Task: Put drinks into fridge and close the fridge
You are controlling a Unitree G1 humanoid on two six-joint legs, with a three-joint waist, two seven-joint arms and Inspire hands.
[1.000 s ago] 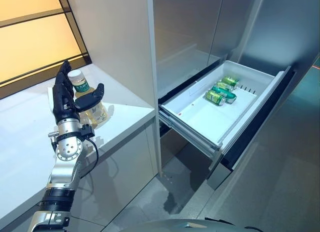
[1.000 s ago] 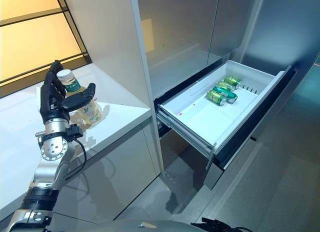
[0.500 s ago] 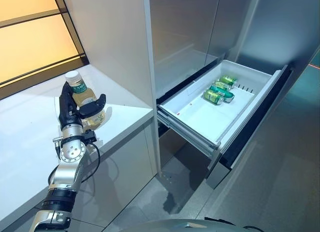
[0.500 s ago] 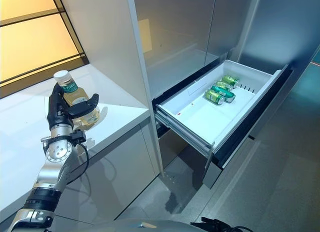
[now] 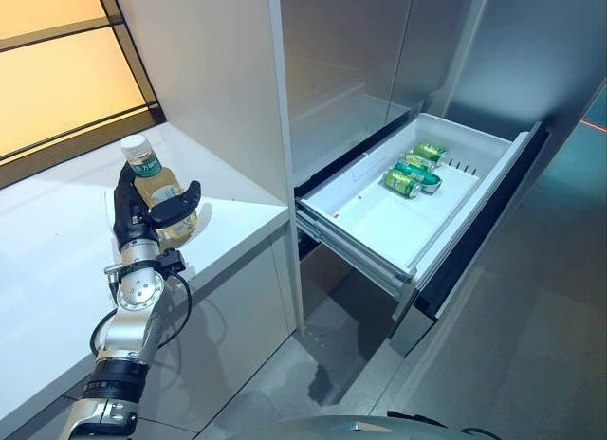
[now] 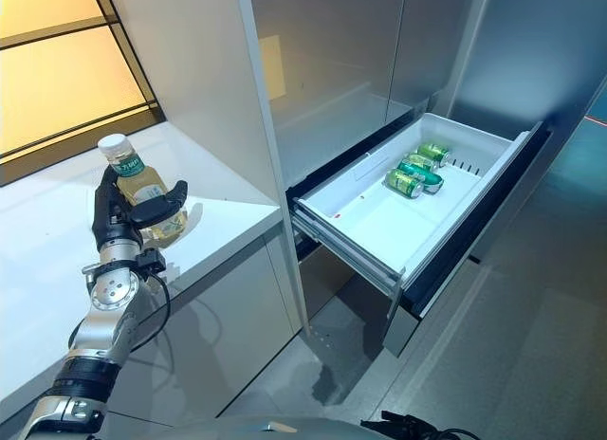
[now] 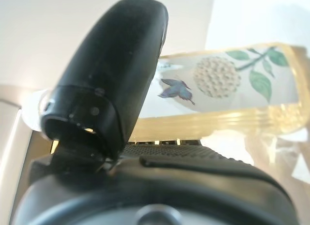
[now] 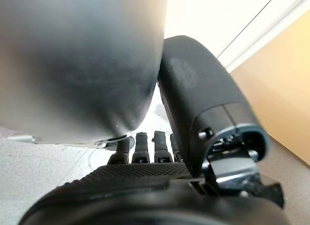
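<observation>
A bottle of yellow drink with a white cap stands upright on the white counter. My left hand is open around it, thumb across the front and fingers behind. The left wrist view shows the thumb standing open and the bottle's label in plain view. To the right, the fridge has its white drawer pulled out, with several green cans lying at its far end. My right hand appears only in its own wrist view, fingers relaxed and holding nothing.
A white cabinet wall rises between the counter and the fridge. The drawer's dark front panel juts out over the grey floor. An amber window panel runs behind the counter.
My left hand was already open around the bottle a second ago; it has since moved lower. The bottle stands as it did before.
</observation>
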